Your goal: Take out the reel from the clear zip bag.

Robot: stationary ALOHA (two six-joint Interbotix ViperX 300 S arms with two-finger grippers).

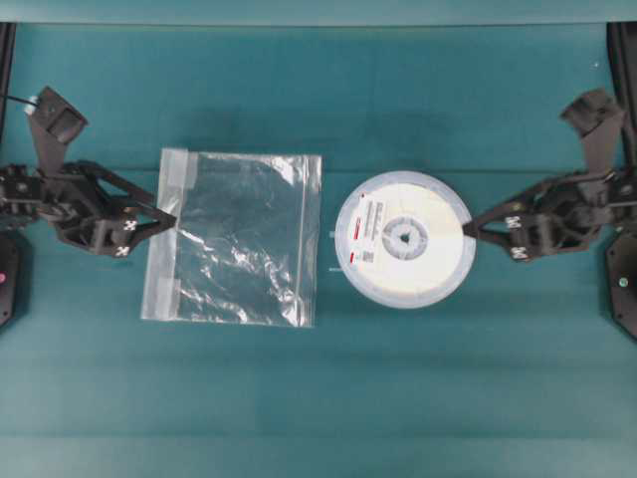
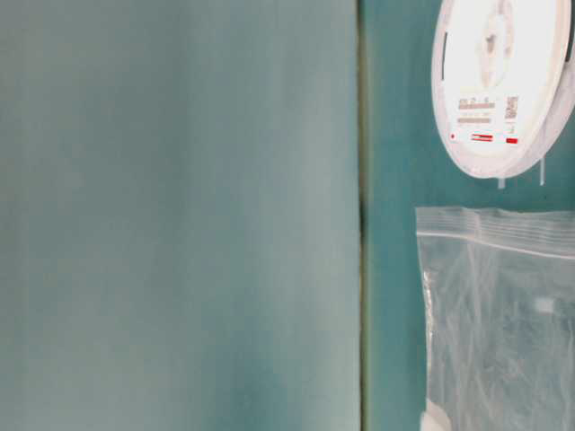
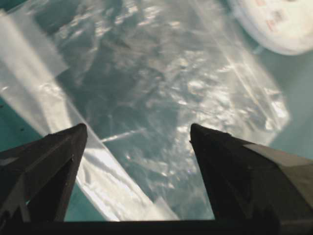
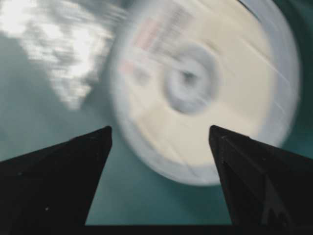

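- looking down from overhead, we found the flat round white reel with its translucent rim and grey hub (image 1: 404, 238) lying label-up on the teal table (image 1: 398, 398), fully outside the crinkly clear square zip bag (image 1: 239, 237), just beside the bag's right edge but not touching it.
- the bag lay flat and looked empty, its zip strip running along the right edge.
- the left gripper (image 1: 165, 219) sat at the bag's left edge with its claw spread wide; in the left wrist view both dark fingers (image 3: 49, 166) stood apart over the plastic, clamped on nothing.
- the right gripper (image 1: 474, 228) sat at the reel's right rim, claw likewise wide apart and holding nothing; its wrist view was blurred, though the reel showed clear of both tips.
- we judged the removal itself done, with both things set down and let go.
- we reckoned the reel was stiff and fairly light, its smooth rim thin and likely slippery, so a pinch across the rim edge seemed the best hold.
- we took the bag for limp, slick film that would crumple; the thicker zip strip seemed the firmest place to grip it.
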